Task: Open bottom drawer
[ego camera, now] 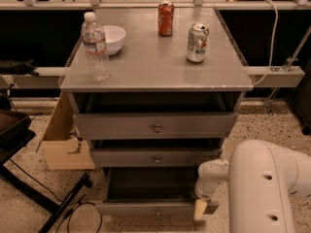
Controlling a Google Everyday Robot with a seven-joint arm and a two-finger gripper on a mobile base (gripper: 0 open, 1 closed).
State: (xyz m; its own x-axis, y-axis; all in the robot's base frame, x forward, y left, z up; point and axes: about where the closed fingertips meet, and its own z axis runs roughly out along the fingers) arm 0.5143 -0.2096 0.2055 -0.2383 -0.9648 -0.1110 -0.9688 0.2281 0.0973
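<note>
Low at the near right of the view, the white arm (265, 188) curls in and sets the tool (205, 208) against the right end of the bottom drawer (141, 208), well to the side of its small round knob (157, 211). Whether the tool is wide, narrow or clamped on the front cannot be told from this angle. The drawer is the lowest of 3 grey fronts and stands well out from the cabinet, with its dark interior exposed behind the slim front, so the job looks close to done and what is left is likely the last stretch of travel. Because contact is off-centre, the pull should run straight back along the runners. Any sideways drag at that corner could twist the drawer and bind it. Keep the tool level with the front and slow down before the stop, not slamming into it. Above and behind, the middle drawer (155, 157) and the top drawer (155, 125) also sit slightly forward. Neither should be bumped as the arm draws back. A cardboard box (65, 147) lies on the floor to the left, apart from the work. Farthest off, the tabletop (146, 69) carries a water bottle (95, 45), a white bowl (113, 36), a red can (165, 18) and a silver can (197, 42). A jolt to the cabinet could tip the tall bottle first.
</note>
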